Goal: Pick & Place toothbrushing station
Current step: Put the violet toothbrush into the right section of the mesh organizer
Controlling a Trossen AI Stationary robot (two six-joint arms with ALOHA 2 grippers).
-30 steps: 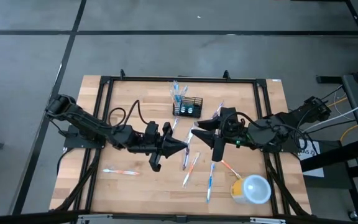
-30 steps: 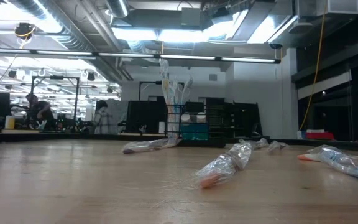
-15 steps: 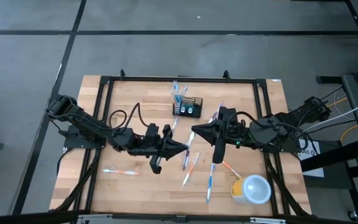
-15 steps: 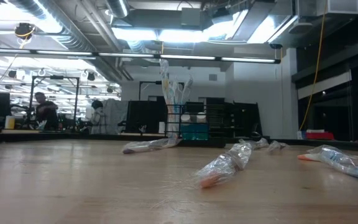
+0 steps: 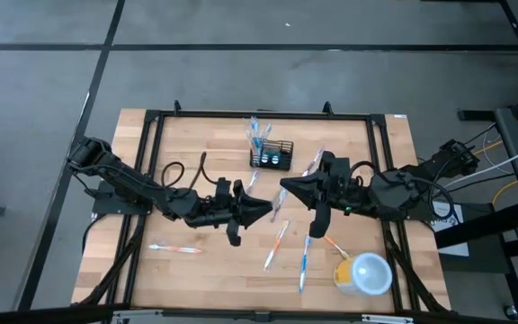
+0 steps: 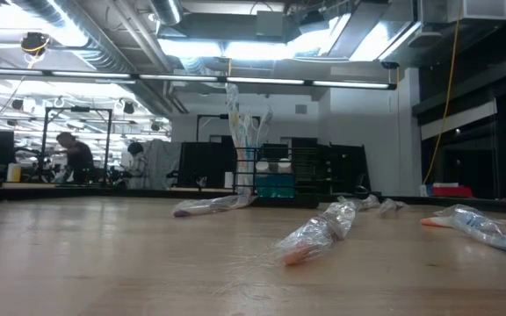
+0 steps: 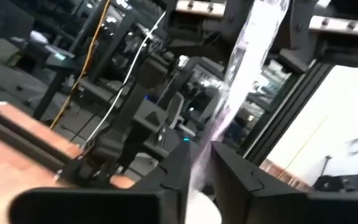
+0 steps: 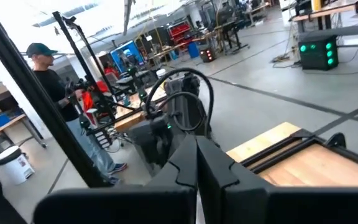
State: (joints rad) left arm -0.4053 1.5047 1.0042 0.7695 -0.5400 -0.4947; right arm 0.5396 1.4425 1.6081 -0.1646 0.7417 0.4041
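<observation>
I am holding both of my dark arms over the middle of the wooden slatted table, tips pointing at each other. My left gripper is pinching a slim toothbrush in a clear plastic wrapper, which is standing up between my fingers in the left wrist view. My right gripper is sitting just beside it, at about two o'clock from it, with its fingers pressed together on the same toothbrush. The small black rectangular mesh holder, with wrapped brushes standing in it, is resting at twelve o'clock from the grippers, near the far edge. A round yellow cup with a pale lid is lying at five o'clock.
</observation>
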